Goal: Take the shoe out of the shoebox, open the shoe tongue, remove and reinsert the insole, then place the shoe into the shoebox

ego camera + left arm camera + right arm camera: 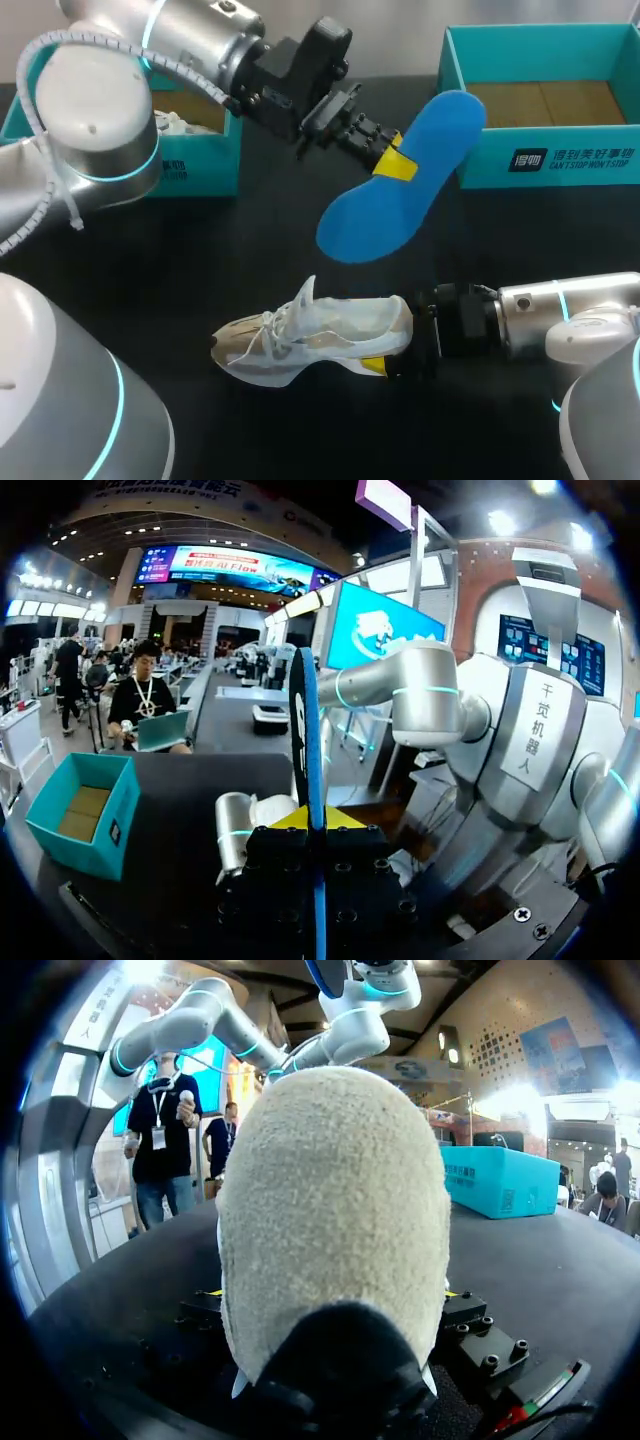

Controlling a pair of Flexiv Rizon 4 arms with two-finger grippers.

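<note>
A blue insole [400, 185] hangs tilted in the air above the table's middle, and my left gripper [392, 160] is shut on its edge. In the left wrist view the insole [308, 730] stands edge-on between the yellow tips of that gripper [312, 820]. A white and beige shoe [310, 340] lies on the black table, toe to the left and tongue raised. My right gripper [395, 345] is shut on its heel from the right. The beige heel [335, 1230] fills the right wrist view between the fingers of that gripper [330, 1295].
An open teal shoebox [545, 165] [85, 815] stands at the back right, also seen ahead of the left gripper. A second teal box [205, 160] with something white inside sits at the back left under my left arm. Black tabletop [200, 250] lies between them.
</note>
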